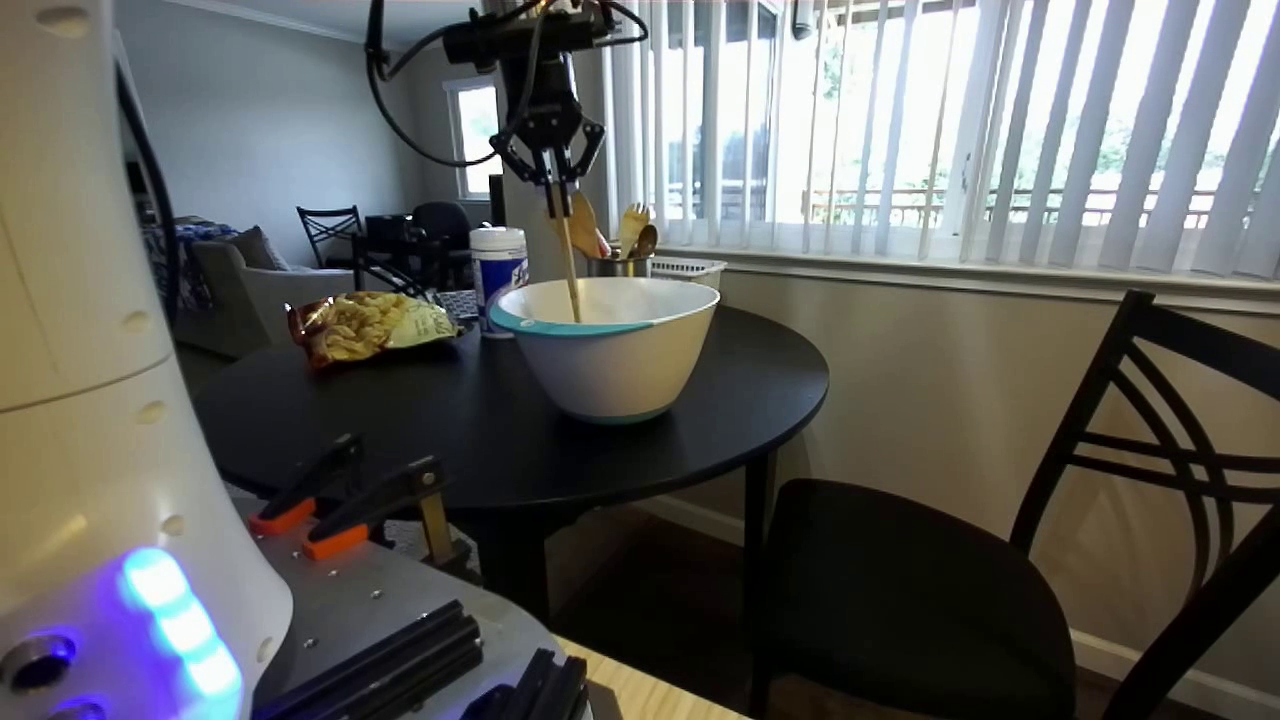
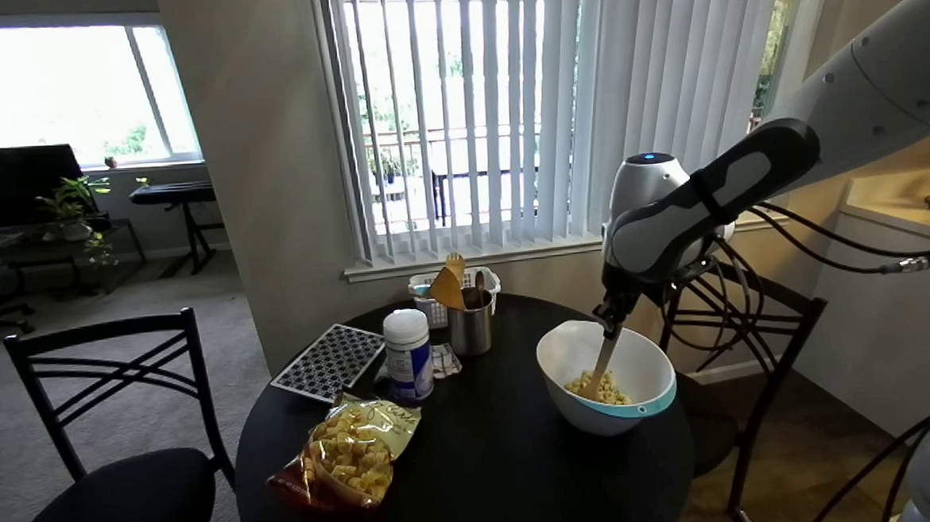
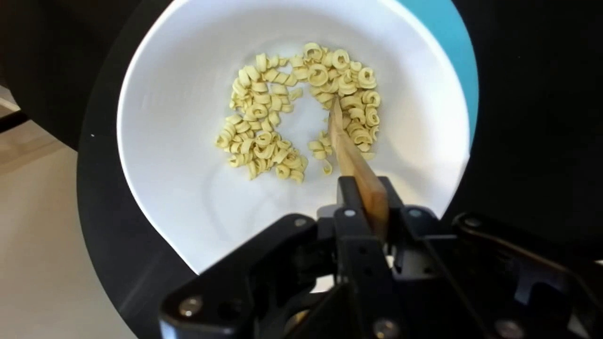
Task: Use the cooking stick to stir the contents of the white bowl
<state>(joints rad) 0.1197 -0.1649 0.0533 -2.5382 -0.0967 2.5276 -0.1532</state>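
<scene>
Wooden cooking stick slanting down into a white mixing bowl on a round black table, its lower end among pale pasta curls. The gripper grips the stick's upper end, probably leaving length enough to reach and stir. The wrist view reveals a bare patch amid the curls; in an exterior view the bowl's near wall hides them

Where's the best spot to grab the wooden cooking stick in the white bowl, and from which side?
Grip the wooden cooking stick near its upper end, probably from above, with the claw pinching its slender shaft from both sides, as it does now. It slants down among the curly pasta, leaving its upper part above the rim of the white bowl.
</scene>
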